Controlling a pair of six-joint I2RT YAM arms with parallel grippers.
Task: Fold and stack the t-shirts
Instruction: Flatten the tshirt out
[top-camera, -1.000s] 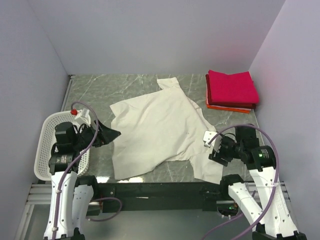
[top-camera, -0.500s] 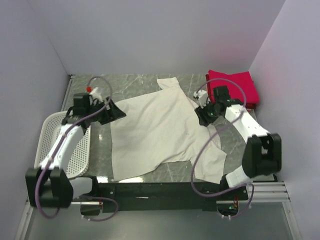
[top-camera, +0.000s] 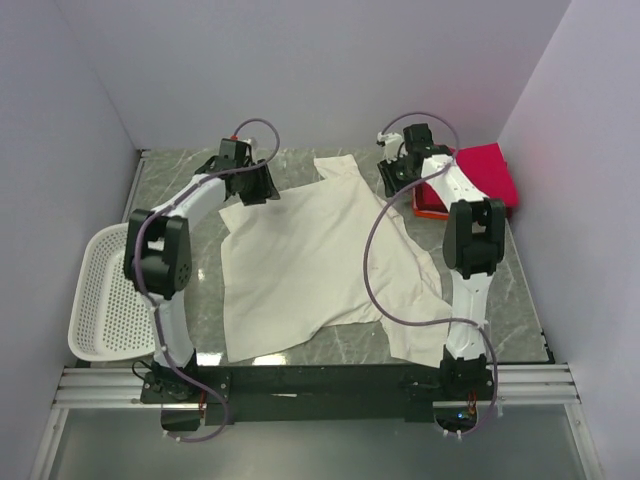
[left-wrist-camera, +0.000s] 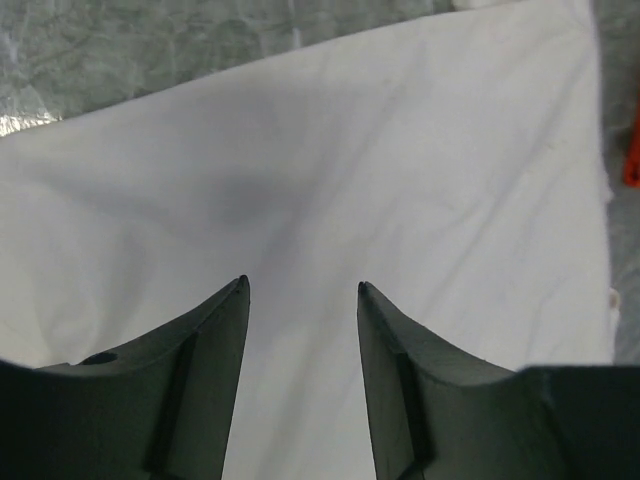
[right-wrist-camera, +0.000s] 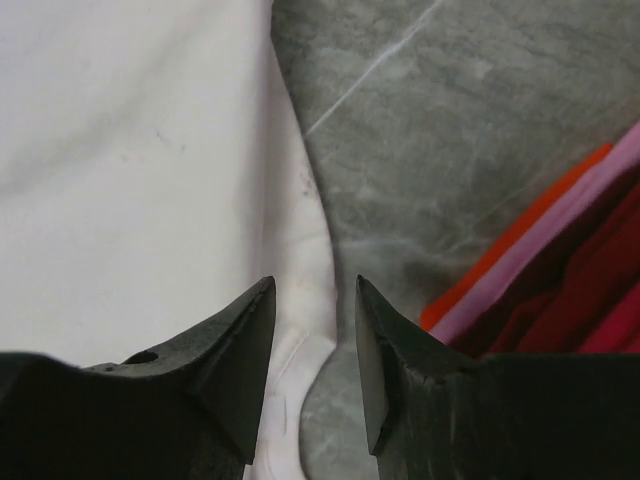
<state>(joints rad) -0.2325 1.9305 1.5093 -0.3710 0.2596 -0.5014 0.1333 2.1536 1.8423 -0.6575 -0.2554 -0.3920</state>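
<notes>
Arms (top-camera: 190, 200) outstretched over cream-white t-shirt (top-camera: 310, 260)

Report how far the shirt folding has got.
Done: the crimson-pink shirt lies folded on top of the orange-red shirt at the far right corner. In hand: the left hand and right hand hover open over the far edge of the cream-white shirt, gripping nothing yet. Left: fold that spread-out shirt and add it to the stack.

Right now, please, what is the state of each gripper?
Left gripper: open, above the white shirt, holding nothing.
Right gripper: open, above the shirt's edge, holding nothing.
</notes>
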